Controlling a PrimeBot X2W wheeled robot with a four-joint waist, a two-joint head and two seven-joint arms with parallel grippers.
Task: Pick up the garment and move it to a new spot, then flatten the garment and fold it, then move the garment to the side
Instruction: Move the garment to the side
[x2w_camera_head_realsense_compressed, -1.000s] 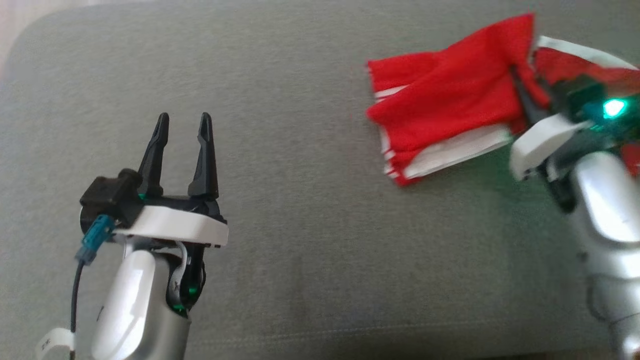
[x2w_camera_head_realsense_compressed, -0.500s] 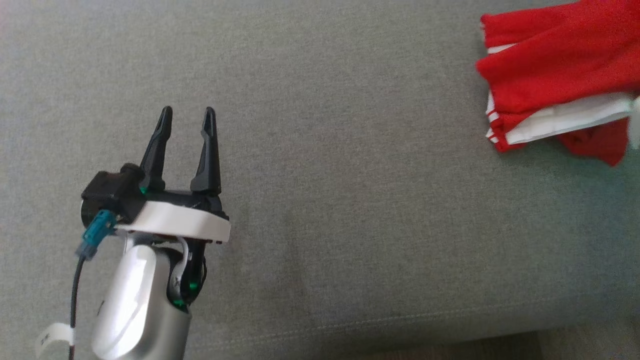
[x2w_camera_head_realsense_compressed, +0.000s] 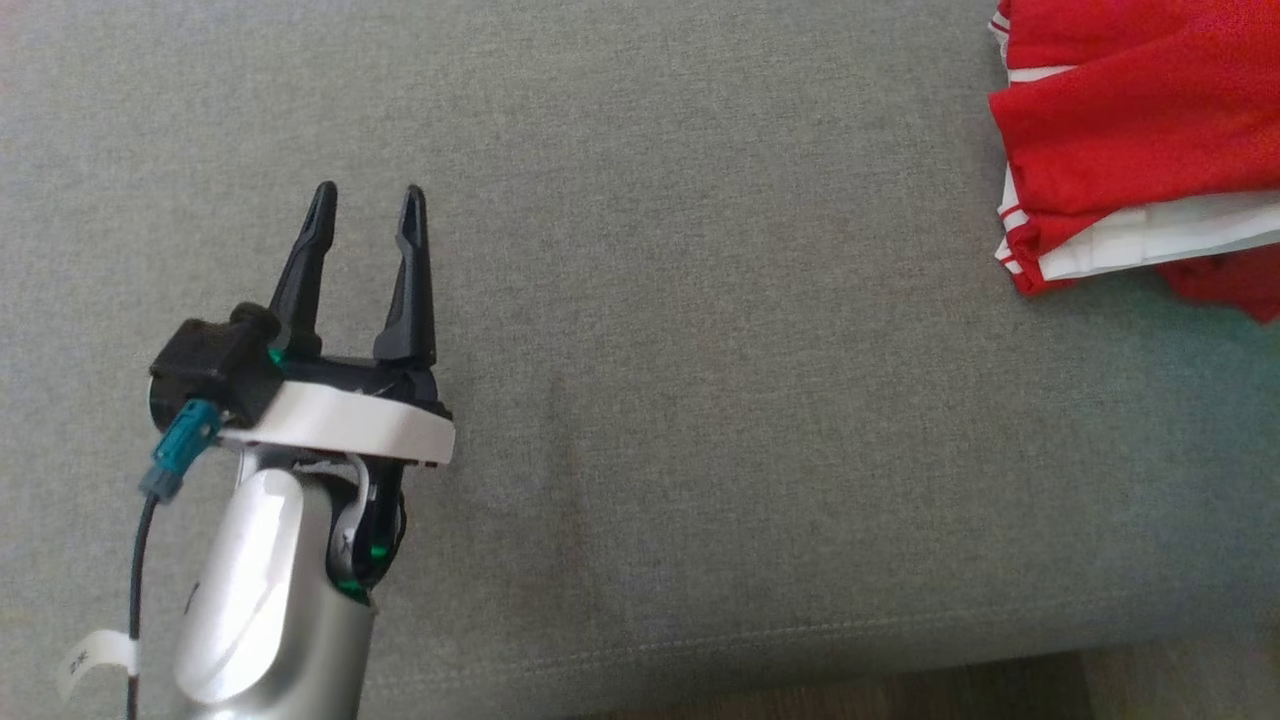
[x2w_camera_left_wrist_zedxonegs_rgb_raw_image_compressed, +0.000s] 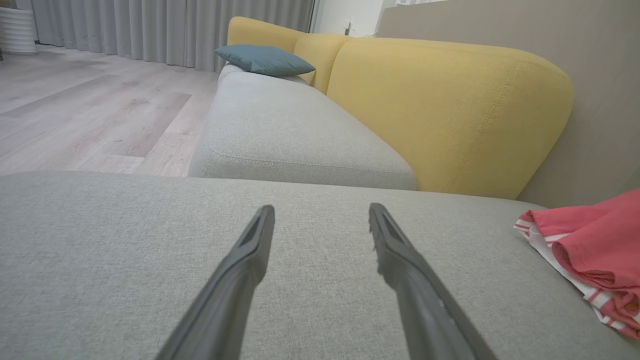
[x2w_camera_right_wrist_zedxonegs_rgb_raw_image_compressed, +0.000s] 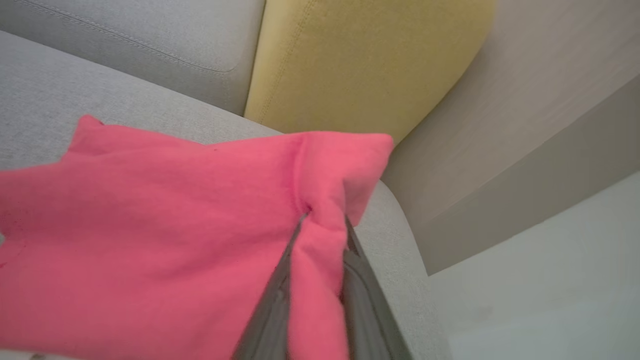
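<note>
Grey woven upholstery, a broad seat cushion (x2w_camera_head_realsense_compressed: 700, 400), is my work surface, and its nap looks grippy enough to tug at cloth dragged across it. Beyond it I see a second grey seat (x2w_camera_left_wrist_zedxonegs_rgb_raw_image_compressed: 290, 135) with a blue pillow (x2w_camera_left_wrist_zedxonegs_rgb_raw_image_compressed: 265, 60), a yellow backrest (x2w_camera_left_wrist_zedxonegs_rgb_raw_image_compressed: 440, 110), pale wooden floor (x2w_camera_left_wrist_zedxonegs_rgb_raw_image_compressed: 90, 115) and grey curtains (x2w_camera_left_wrist_zedxonegs_rgb_raw_image_compressed: 150, 25); a plain beige wall (x2w_camera_right_wrist_zedxonegs_rgb_raw_image_compressed: 525, 100) runs close behind the cushion's right end. The garment (x2w_camera_head_realsense_compressed: 1130, 150), red with white stripes and folded into layers, lies at the far right of the cushion, near that rounded end. My right gripper (x2w_camera_right_wrist_zedxonegs_rgb_raw_image_compressed: 325, 225) is clamped on a ridge of its top layer, cloth bunched between the two fingers. My left gripper (x2w_camera_head_realsense_compressed: 368, 195) hovers with fingers spread and nothing in them, well apart from the garment, over bare cushion. What worries me is the pinch: it seems to take only the upper fold, so if I pull sideways the lower layers may lag on the rough fabric and the fold could slide apart or bunch. The bite itself looks deep, so a quick move is less likely to let the cloth slip out. The cushion's end is near, and a release too far that way could send an edge drooping over it. My left is too distant to steady anything.
</note>
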